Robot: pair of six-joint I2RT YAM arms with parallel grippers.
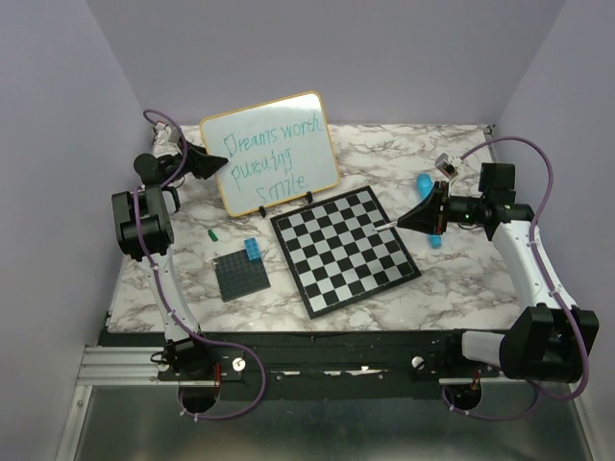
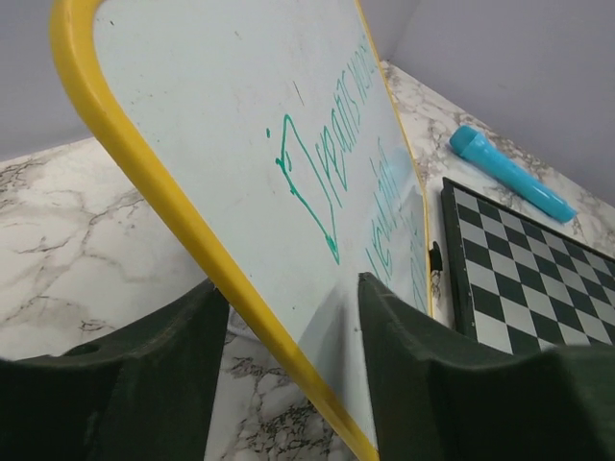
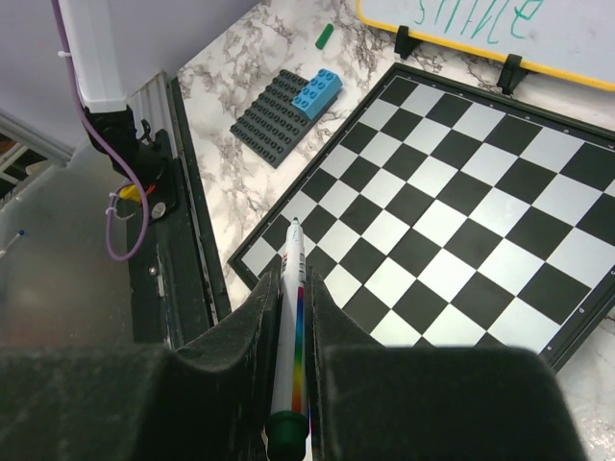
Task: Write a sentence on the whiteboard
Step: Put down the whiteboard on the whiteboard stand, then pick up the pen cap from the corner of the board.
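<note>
The whiteboard point(image 1: 274, 152) stands tilted on its small black feet at the 11 o'clock part of the tabletop point(image 1: 452, 279), just beyond the 12 o'clock corner of the chessboard point(image 1: 343, 250). The sentence point(image 1: 269, 158) fills it in three teal-green lines and reads as complete.

The left tool point(image 1: 207, 163) sits at the 9 o'clock edge of the whiteboard, fingers spread to either side of the yellow frame with a gap showing, so nothing is clamped. The right tool point(image 3: 288, 288) is pressed together on a marker point(image 3: 291, 317), tip pointing toward 9 o'clock above the chessboard's 3 o'clock side.

Judged step: writing finished, release of the board in hand. The next move calls for drawing the left tool straight back toward 9 o'clock without nudging the frame, then setting the marker down on the tabletop
</note>
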